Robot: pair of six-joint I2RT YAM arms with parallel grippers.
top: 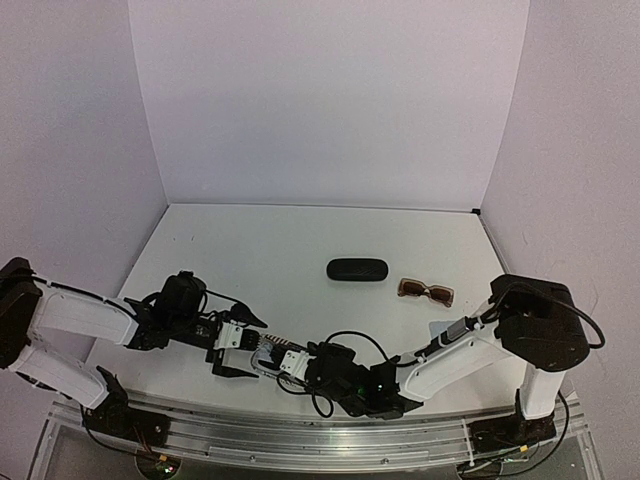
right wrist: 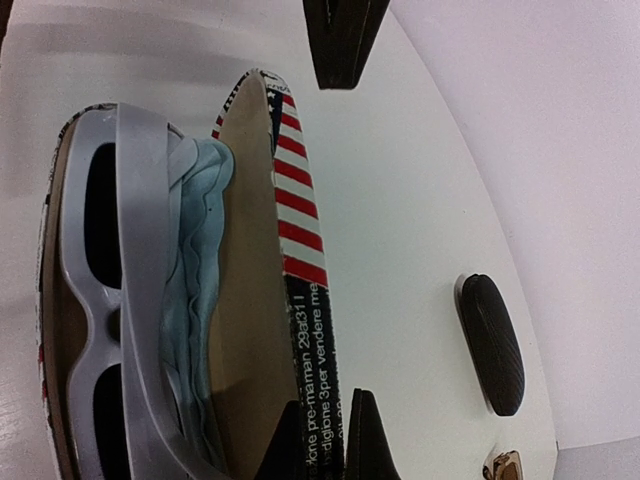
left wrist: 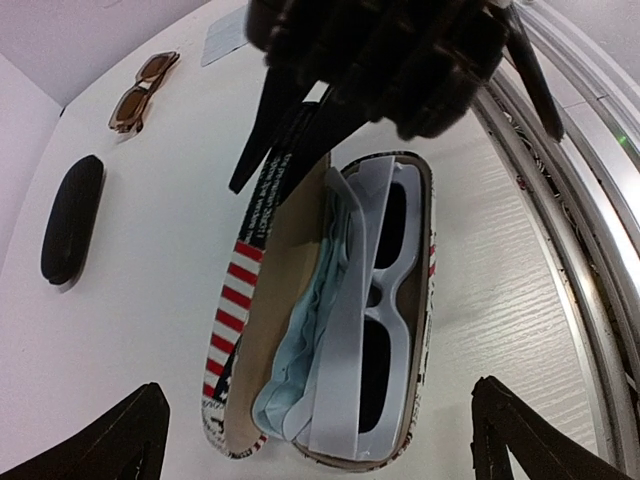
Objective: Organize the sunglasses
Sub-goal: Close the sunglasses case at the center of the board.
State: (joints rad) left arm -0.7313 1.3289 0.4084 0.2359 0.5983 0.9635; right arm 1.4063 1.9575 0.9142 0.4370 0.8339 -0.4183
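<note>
White sunglasses [left wrist: 385, 300] in open striped case [left wrist: 432, 255] by near edge of table [top: 250, 240]; right gripper [right wrist: 333, 440] pinched narrow on its lid [right wrist: 295, 200]; left gripper [left wrist: 318, 400] spread wide at case's end; brown sunglasses [top: 425, 291] well apart across bare surface.

left arm [top: 80, 315]: white shells, black joints | right arm [top: 450, 362]: same, bulky black shoulder | cable [top: 362, 338]: black, looping | left pincer [top: 249, 346]: black fingers

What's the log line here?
white sunglasses, cloth in open striped case | right fingers pinch lid | left fingers open | brown sunglasses, black case on table
</note>
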